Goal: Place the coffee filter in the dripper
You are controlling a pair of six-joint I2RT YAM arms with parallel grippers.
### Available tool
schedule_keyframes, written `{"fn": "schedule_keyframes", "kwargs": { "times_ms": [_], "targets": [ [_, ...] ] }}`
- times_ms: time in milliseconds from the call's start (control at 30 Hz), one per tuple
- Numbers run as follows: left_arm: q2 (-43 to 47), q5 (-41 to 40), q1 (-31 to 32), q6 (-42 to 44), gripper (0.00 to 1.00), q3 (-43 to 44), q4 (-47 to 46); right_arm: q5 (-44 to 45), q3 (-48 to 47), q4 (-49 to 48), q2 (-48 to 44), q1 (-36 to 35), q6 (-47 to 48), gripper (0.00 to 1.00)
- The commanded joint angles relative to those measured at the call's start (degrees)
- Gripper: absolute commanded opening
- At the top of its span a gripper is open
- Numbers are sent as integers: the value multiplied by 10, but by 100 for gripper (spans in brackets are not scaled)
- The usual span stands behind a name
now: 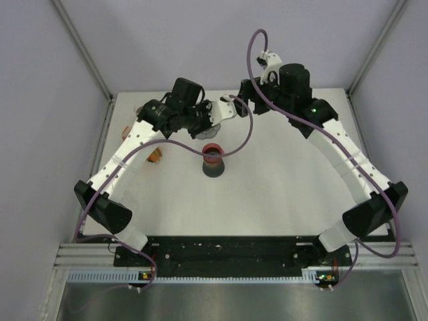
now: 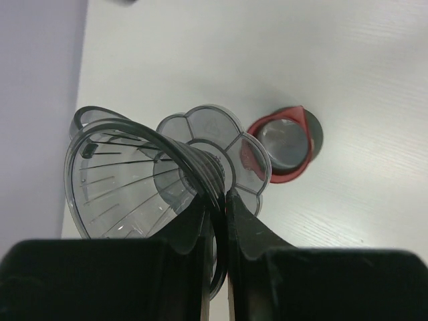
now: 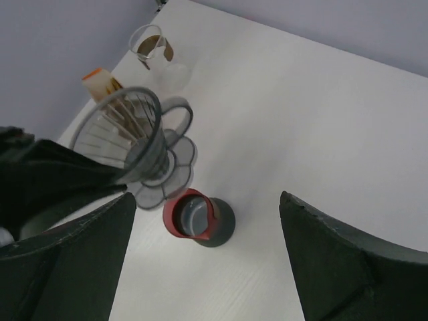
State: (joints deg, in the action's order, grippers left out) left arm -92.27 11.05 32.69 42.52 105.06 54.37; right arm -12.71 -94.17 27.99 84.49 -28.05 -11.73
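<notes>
Two dark fingers of your left hand (image 2: 217, 200) are pinching the thin rim of the dripper (image 2: 127, 180), nearly closed on it, and are holding it tipped on its side above the white, faintly grained counter (image 3: 301, 120). You are looking at a clear plastic cone with fine ribs down its inner wall, a loop handle and a scalloped, flower-shaped foot. Just beyond it a dark round cup (image 2: 287, 144) with a red rim is standing upright. Your right hand (image 3: 207, 196) is hanging near the dripper, jaws spread wide, gripping nothing. What appears to be the coffee filter (image 3: 100, 80) is showing only as tan pleated paper under an orange tab, blurred through the cone's wall near the counter's left edge, beside a small clear glass (image 3: 150, 43).
</notes>
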Motion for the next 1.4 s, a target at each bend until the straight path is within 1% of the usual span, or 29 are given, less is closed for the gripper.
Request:
{"fn": "schedule_keyframes", "kwargs": {
  "times_ms": [0, 133, 267, 367, 433, 533, 600, 667, 700, 767, 800, 833, 867, 967, 1000, 1100, 1233, 1300, 1367],
  "targets": [
    [9, 4, 26, 14, 0, 16, 65, -38, -85, 34, 75, -20, -38, 87],
    [10, -10, 46, 14, 0, 16, 80, -96, -123, 41, 131, -24, -72, 79],
    [5, -27, 55, 21, 0, 10, 80, -108, -144, 41, 160, -45, -73, 75],
    [2, -37, 62, 22, 0, 11, 72, -119, -153, 48, 179, -60, -74, 68],
    [2, -48, 65, 20, 0, 12, 65, -122, -154, 59, 191, -66, -77, 59],
    [2, -73, 69, 16, 0, 7, 51, -138, -153, 72, 202, -70, -78, 42],
    [2, -88, 70, 14, 0, 1, 42, -145, -154, 80, 206, -75, -76, 29],
    [2, -97, 70, 9, 0, -4, 34, -148, -154, 83, 210, -78, -73, 7],
    [2, -103, 70, 6, 0, -6, 30, -146, -154, 85, 212, -79, -72, 0],
    [1, -104, 71, -1, 0, -6, 25, -136, -154, 91, 212, -79, -66, 0],
    [0, -126, 70, -11, 0, -5, 24, -127, -154, 95, 212, -79, -61, 0],
    [0, -133, 70, -29, 7, -1, 24, -117, -154, 100, 212, -79, -55, 0],
    [1, -136, 70, -38, 24, 0, 24, -106, -153, 103, 212, -78, -49, 0],
    [7, -124, 68, -68, 61, 4, 38, -85, -151, 110, 212, -75, -38, 0],
    [9, -116, 65, -81, 69, 9, 44, -81, -153, 111, 212, -74, -36, 0],
    [18, -56, 44, -120, 82, 34, 71, -72, -152, 114, 218, -73, -26, 0],
    [40, 36, -23, -178, 88, 52, 84, -93, -150, 115, 226, -73, -15, 0],
    [49, 82, -79, -214, 88, 52, 80, -88, -146, 115, 229, -74, -12, 0],
    [54, 112, -152, -255, 88, 41, 72, -83, -140, 116, 234, -75, -9, 0]
  ]
}}
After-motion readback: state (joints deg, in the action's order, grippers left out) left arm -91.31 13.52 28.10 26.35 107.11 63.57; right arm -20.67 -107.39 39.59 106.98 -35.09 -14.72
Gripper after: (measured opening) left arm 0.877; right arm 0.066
